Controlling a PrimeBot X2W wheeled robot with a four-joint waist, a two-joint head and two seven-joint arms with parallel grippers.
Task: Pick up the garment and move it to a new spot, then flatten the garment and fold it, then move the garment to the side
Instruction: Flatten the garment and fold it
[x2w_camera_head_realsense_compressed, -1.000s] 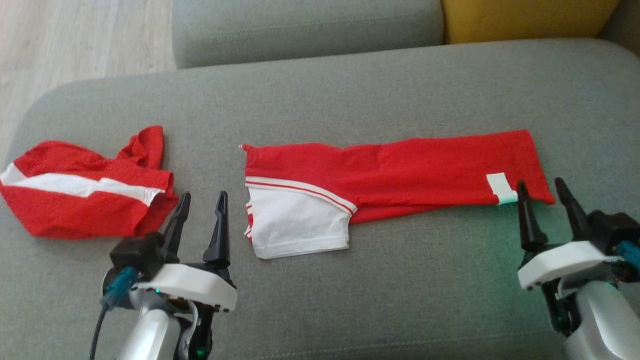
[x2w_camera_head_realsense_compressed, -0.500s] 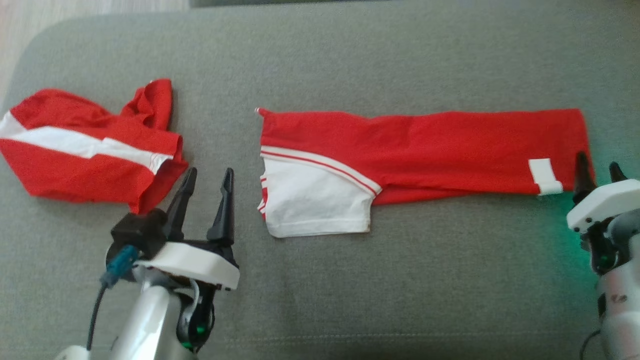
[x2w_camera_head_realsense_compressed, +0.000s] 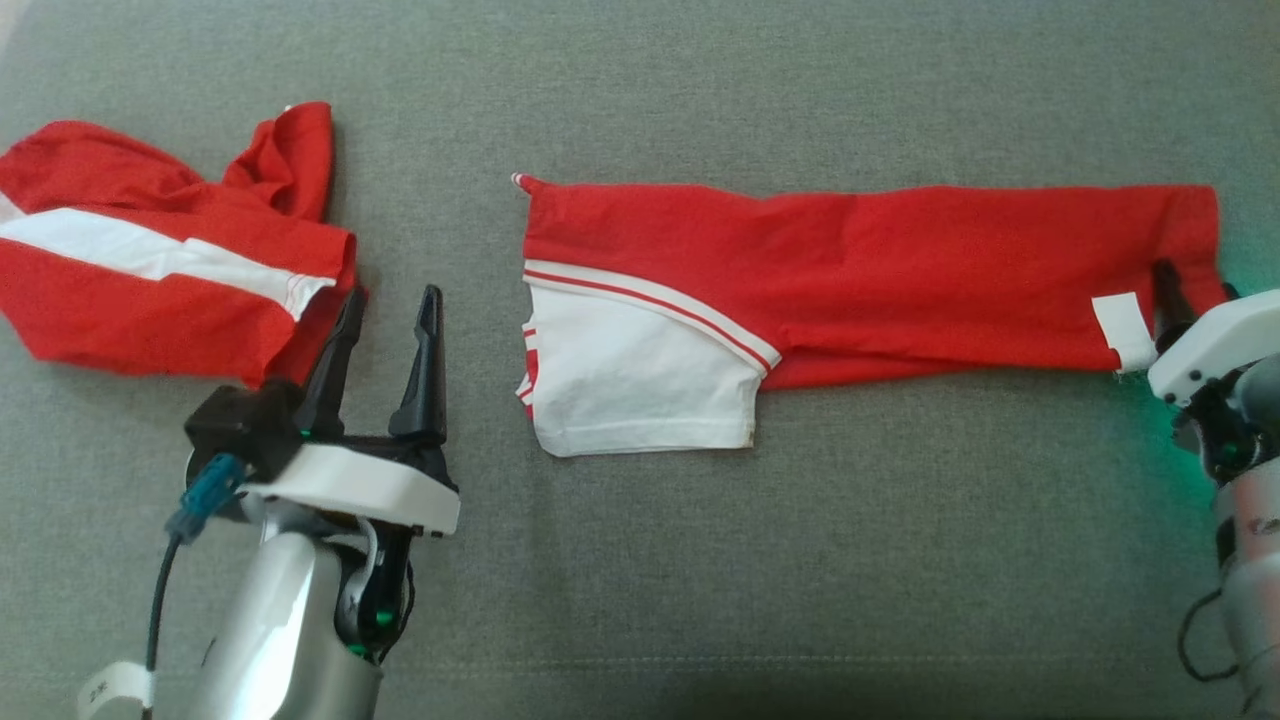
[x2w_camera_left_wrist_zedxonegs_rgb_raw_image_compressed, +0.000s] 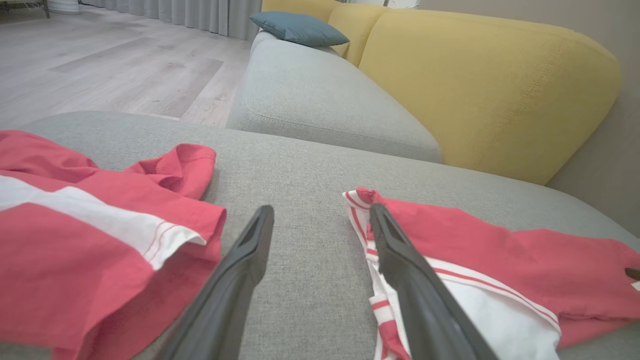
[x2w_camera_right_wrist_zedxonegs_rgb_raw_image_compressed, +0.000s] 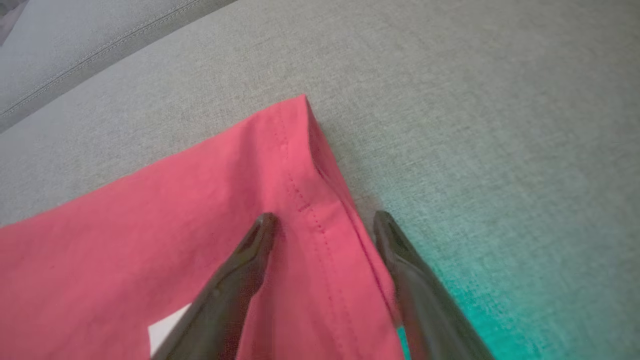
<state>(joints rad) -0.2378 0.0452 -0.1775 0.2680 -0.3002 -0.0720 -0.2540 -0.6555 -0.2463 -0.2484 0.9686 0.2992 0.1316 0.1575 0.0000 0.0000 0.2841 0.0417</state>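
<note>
The garment (x2w_camera_head_realsense_compressed: 900, 270) is a red shirt folded into a long strip across the grey cushion (x2w_camera_head_realsense_compressed: 800, 560), white sleeve (x2w_camera_head_realsense_compressed: 630, 380) at its left end. It also shows as the garment (x2w_camera_left_wrist_zedxonegs_rgb_raw_image_compressed: 500, 250) in the left wrist view. My right gripper (x2w_camera_head_realsense_compressed: 1195, 280) is open at its right end. In the right wrist view the gripper (x2w_camera_right_wrist_zedxonegs_rgb_raw_image_compressed: 324, 217) straddles the stitched hem of the garment (x2w_camera_right_wrist_zedxonegs_rgb_raw_image_compressed: 175, 240), one finger over the cloth, the other over the cushion. My left gripper (x2w_camera_head_realsense_compressed: 391, 293) stands open over bare cushion just left of the sleeve, as my left gripper (x2w_camera_left_wrist_zedxonegs_rgb_raw_image_compressed: 321, 209) holds nothing.
A second red garment with a white stripe (x2w_camera_head_realsense_compressed: 150, 270) lies crumpled at the left, close to my left gripper. Beyond the cushion are another grey seat (x2w_camera_left_wrist_zedxonegs_rgb_raw_image_compressed: 320, 100), a yellow backrest (x2w_camera_left_wrist_zedxonegs_rgb_raw_image_compressed: 490, 90), a blue pillow (x2w_camera_left_wrist_zedxonegs_rgb_raw_image_compressed: 297, 27) and wooden floor (x2w_camera_left_wrist_zedxonegs_rgb_raw_image_compressed: 110, 65).
The head camera has tilted down, so the whole picture shifted. My right gripper has moved forward from the garment's near edge onto its right end. Both grippers stay open.
</note>
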